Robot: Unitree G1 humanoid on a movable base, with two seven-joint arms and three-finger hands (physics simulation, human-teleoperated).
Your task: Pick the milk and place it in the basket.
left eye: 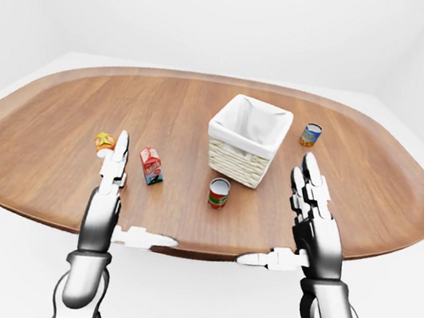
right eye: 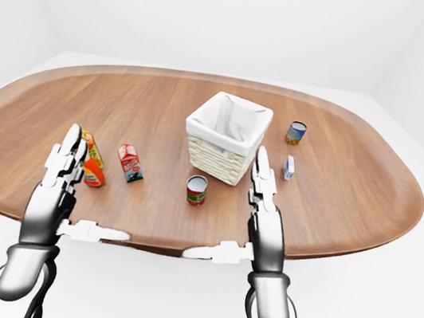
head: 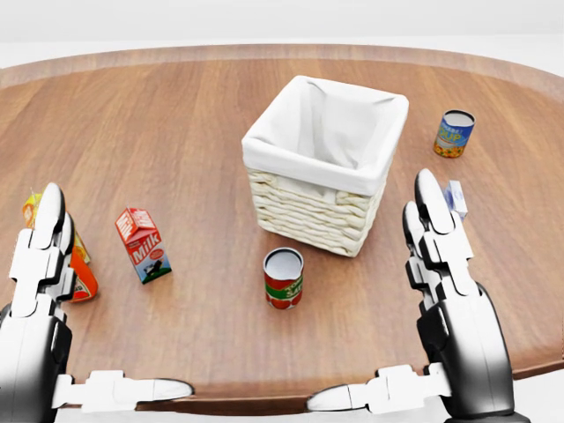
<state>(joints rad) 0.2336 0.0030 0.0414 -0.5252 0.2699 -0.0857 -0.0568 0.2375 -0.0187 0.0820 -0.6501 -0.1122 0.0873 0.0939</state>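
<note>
The milk (head: 144,244) is a small red and white carton marked "Milk". It stands upright on the wooden table (head: 176,115), left of the basket. The basket (head: 308,211) is woven, lined with white cloth, and looks empty. My left hand (head: 117,293) is open at the lower left, fingers straight and thumb out, just left of the milk and not touching it. My right hand (head: 368,289) is open at the lower right, below and right of the basket, and holds nothing.
A red can (head: 284,278) stands just below the basket. An orange juice carton (head: 79,269) is partly hidden behind my left fingers. A blue and yellow can (head: 454,133) and a small white carton (right eye: 289,167) stand right of the basket. The table's near edge runs under both hands.
</note>
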